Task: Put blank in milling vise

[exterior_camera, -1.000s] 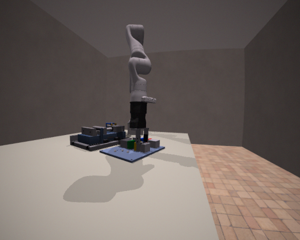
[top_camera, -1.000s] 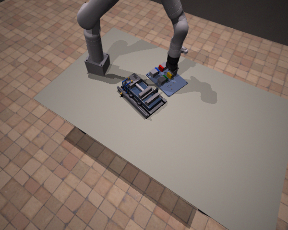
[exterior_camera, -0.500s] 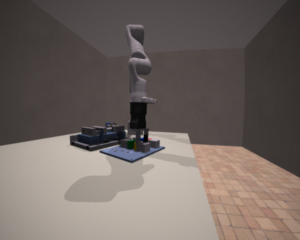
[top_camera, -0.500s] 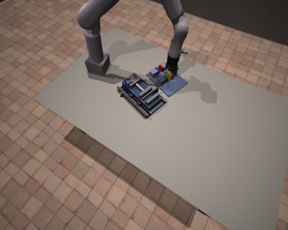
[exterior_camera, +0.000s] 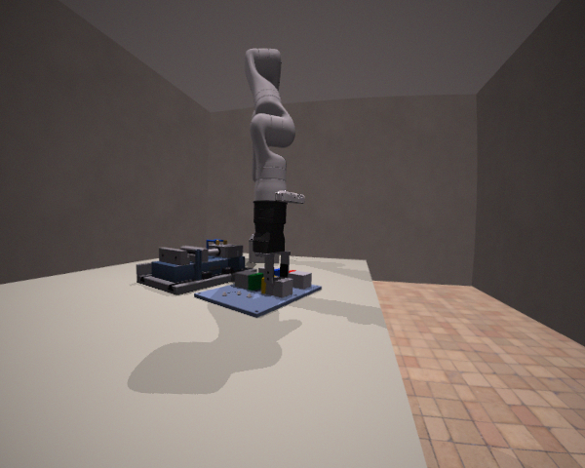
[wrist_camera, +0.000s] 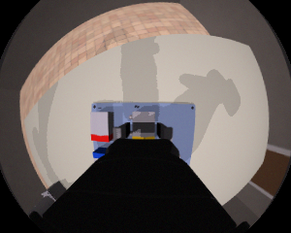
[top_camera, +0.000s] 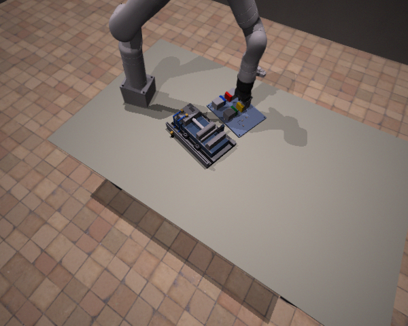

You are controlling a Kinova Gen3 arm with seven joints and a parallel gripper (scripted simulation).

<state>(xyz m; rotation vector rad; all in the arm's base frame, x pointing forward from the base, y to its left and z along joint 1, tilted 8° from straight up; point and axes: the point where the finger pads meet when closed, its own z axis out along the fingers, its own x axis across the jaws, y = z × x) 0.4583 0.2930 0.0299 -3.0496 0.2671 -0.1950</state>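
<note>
The plate (top_camera: pixel 250 123) was pale blue, its grey blocks tipped red (top_camera: pixel 228 96), blue (top_camera: pixel 222 98), green (top_camera: pixel 234 109) and yellow (top_camera: pixel 240 106). The vise (top_camera: pixel 201 137) looked dark grey and blue. Upper left, terracotta floor tiles (top_camera: pixel 39 52) formed a checkered pattern.

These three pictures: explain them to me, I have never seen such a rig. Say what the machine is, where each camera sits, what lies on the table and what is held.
The machine is one grey robot arm bolted to a table. Its black gripper has two fingers.

One picture looks down from above, one from the side at table height, and the round one comes from a camera on the wrist, looking past the gripper.

On the table stand a milling vise and a blue plate with small metal blanks, their ends painted red, blue, green and yellow.

The gripper is open, low over the yellow-ended blank. It holds nothing.
</note>
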